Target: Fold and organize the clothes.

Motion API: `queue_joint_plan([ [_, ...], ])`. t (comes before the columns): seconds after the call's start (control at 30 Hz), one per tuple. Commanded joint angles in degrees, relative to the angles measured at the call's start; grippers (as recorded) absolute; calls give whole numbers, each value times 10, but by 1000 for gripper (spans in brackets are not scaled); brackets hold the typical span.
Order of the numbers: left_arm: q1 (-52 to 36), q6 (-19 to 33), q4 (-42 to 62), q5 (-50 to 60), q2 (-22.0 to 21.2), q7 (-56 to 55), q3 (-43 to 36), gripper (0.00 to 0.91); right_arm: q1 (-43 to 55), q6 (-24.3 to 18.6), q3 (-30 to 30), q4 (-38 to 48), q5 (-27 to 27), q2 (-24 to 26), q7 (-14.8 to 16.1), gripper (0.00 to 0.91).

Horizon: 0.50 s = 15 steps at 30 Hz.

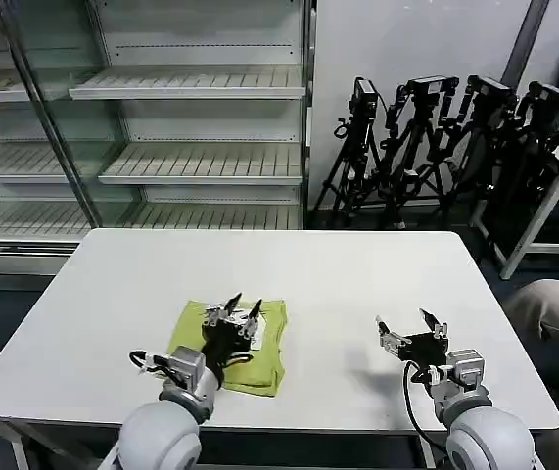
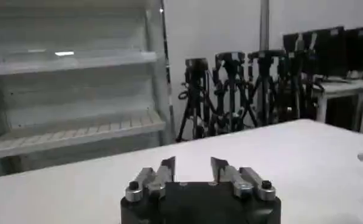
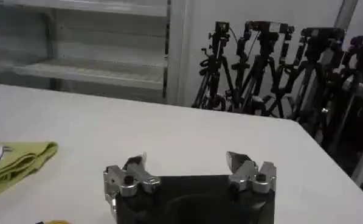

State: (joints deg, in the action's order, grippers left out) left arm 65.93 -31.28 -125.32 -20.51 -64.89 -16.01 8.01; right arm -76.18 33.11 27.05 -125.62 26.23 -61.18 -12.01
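Head view: folded shirt [image 1: 259, 338] on table [image 1: 338, 284]

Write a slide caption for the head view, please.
Folded lime shirt on the white table, left gripper open above it, right gripper open beside.

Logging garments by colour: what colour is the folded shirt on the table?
Yellow-green, with a white print; the folded shirt shows best in the head view.

The soft folded short-sleeved shirt [image 1: 259, 345] was lime — with a white print — on a white surface [image 1: 308, 269]; both claws were black and silver.
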Motion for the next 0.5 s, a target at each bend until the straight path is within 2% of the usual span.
queue_joint_plan([
  [0.03, 23, -4, 25, -45, 42, -17, 121, 907, 2, 0, 0, 2, 0, -1, 1, 907],
  [0.2, 67, -18, 63, -138, 45, -22, 170, 907, 9, 0, -7, 7, -1, -3, 1, 907],
  [0.5, 84, -19, 121, -190, 43, 28, 185, 907, 10, 0, -8, 7, -1, 0, 0, 907],
])
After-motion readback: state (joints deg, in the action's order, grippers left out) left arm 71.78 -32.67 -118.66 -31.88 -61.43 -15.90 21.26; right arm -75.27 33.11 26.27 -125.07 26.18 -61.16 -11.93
